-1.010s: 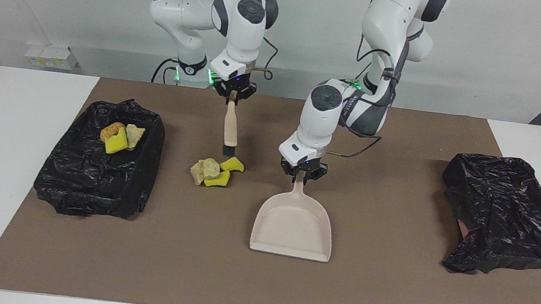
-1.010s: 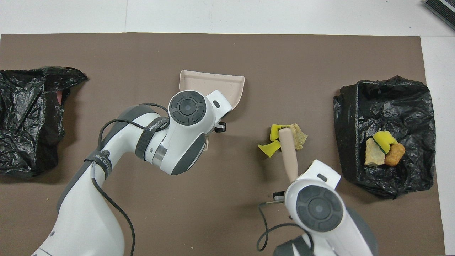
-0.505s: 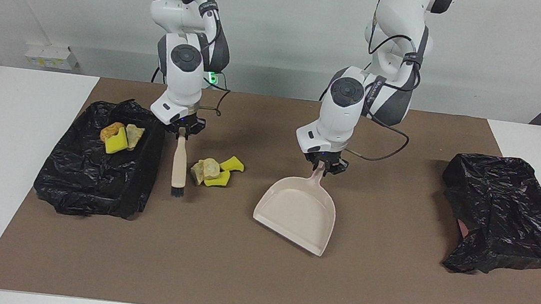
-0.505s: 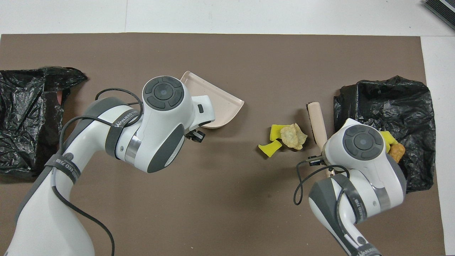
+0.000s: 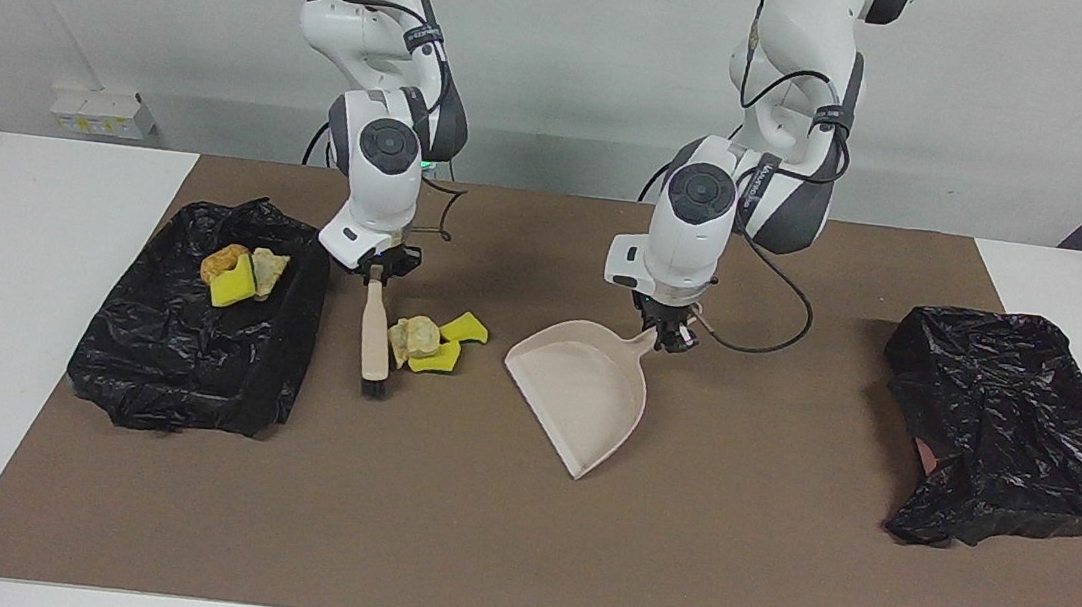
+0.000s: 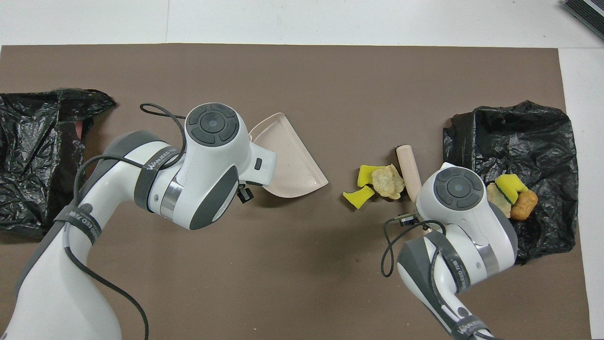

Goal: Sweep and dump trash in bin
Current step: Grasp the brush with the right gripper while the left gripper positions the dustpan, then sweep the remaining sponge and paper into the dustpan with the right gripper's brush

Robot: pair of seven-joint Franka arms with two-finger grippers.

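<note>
While my right gripper [image 5: 376,269] clamps brush [image 5: 377,337], trash [image 5: 432,340] lies just beside bristle end. My left gripper [image 5: 668,335] pinches dustpan [image 5: 582,393] handle, pan tilted toward trash.

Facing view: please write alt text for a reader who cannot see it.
The right gripper holds a beige wooden brush beside a pile of yellow and beige scraps on the brown mat; the left gripper holds a beige plastic dustpan angled toward it. Black bag-lined bins sit at both ends.
</note>
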